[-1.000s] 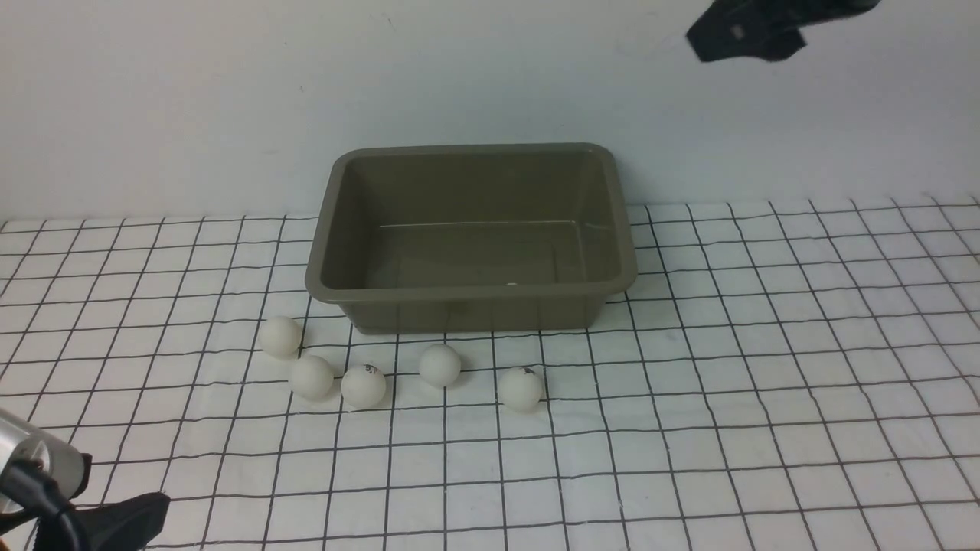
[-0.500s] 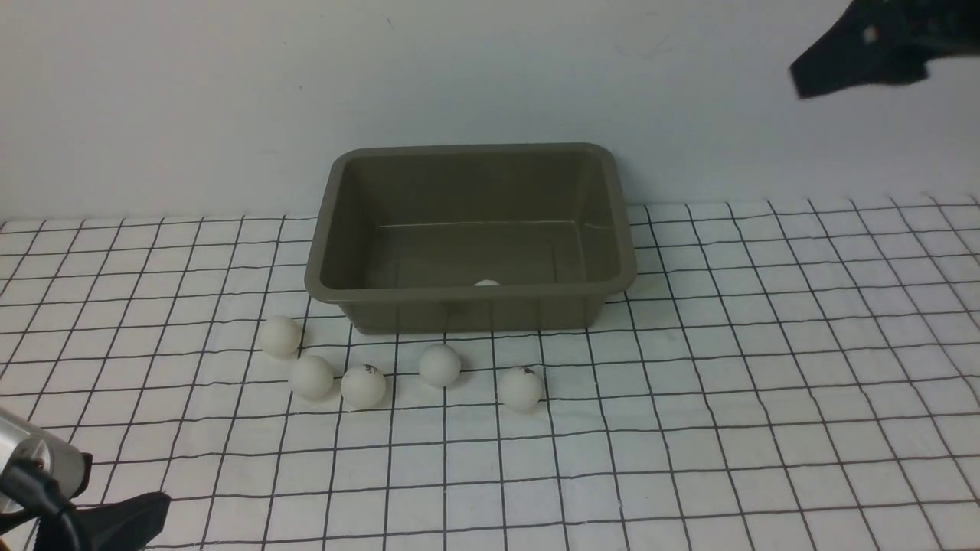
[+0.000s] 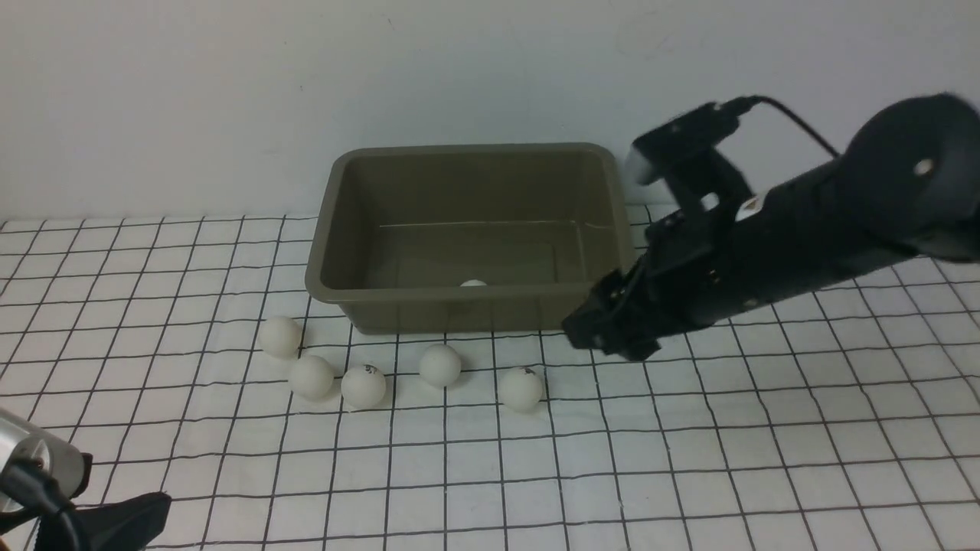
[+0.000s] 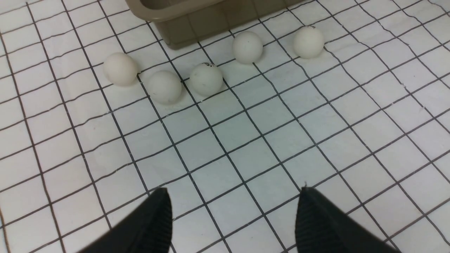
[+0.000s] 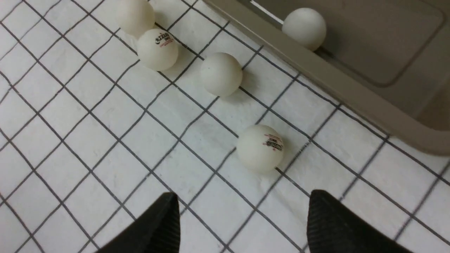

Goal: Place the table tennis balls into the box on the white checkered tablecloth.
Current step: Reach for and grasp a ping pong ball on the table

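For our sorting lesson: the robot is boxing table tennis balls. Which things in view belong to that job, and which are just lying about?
Job: five table tennis balls outside, one ball in the box, white checkered tablecloth, right gripper, left gripper.
Lying about: nothing loose; only the wall behind.

Our black right arm [image 3: 811, 222] slants down from the right toward the middle. Its black two-fingered right pincer [image 5: 244, 194] is well above the table and empty, with the ribbed fingers spread wide apart. Our left arm [image 3: 38, 467] sits tucked at the near left corner, silver wrist showing. The black left pincer [image 4: 234, 191] hangs empty, fingers also parted.
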Controlling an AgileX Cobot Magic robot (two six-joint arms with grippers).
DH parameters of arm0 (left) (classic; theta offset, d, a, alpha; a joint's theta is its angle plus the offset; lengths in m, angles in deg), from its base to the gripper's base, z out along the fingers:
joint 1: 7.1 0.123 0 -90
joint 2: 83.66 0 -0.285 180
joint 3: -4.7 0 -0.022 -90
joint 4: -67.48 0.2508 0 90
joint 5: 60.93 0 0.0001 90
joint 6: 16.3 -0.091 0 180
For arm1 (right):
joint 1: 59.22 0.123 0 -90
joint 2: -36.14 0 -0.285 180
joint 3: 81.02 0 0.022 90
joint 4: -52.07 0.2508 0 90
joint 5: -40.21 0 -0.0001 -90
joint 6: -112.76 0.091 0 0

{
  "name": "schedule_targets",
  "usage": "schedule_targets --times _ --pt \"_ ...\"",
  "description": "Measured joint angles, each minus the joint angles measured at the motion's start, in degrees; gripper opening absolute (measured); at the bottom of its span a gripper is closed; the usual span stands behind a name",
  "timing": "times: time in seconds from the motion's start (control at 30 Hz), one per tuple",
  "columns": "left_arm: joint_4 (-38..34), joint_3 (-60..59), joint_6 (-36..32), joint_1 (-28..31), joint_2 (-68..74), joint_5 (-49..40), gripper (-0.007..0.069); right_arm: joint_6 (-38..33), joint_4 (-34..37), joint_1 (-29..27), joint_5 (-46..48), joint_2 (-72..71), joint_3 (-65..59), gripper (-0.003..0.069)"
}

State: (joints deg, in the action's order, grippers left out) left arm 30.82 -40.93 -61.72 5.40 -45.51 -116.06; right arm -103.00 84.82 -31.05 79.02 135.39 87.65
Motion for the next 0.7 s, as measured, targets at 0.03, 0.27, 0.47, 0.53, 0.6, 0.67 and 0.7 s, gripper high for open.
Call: schedule_targets --times 0.03,0.27,0.47,0.53,0.6,0.67,0.7 --pt "0.0 0.0 0.0 0.0 0.0 -0.1 0.0426 0.6 -0.1 0.7 -0.8 0.6 0.0 0.0441" --pt "0.1 0.0 0.0 0.0 0.0 -0.1 0.0426 5.1 -0.7 4.0 -6.0 7.6 0.0 0.0441" --pt "1.1 0.0 0.0 0.0 0.0 -0.2 0.0426 5.9 -0.7 4.1 -12.1 14.9 0.0 0.0441" --pt "1.1 0.0 0.0 0.0 0.0 -0.2 0.0426 5.9 -0.7 4.1 -13.7 16.3 0.0 0.0441" --pt "1.1 0.0 0.0 0.0 0.0 -0.3 0.0426 5.9 -0.6 4.1 -14.9 17.2 0.0 0.0441" --pt "1.1 0.0 0.0 0.0 0.0 -0.3 0.0426 5.9 -0.4 4.1 -15.6 17.7 0.0 0.0441" --pt "1.1 0.0 0.0 0.0 0.0 -0.3 0.0426 5.8 -0.3 4.1 -15.9 17.9 0.0 0.0441"
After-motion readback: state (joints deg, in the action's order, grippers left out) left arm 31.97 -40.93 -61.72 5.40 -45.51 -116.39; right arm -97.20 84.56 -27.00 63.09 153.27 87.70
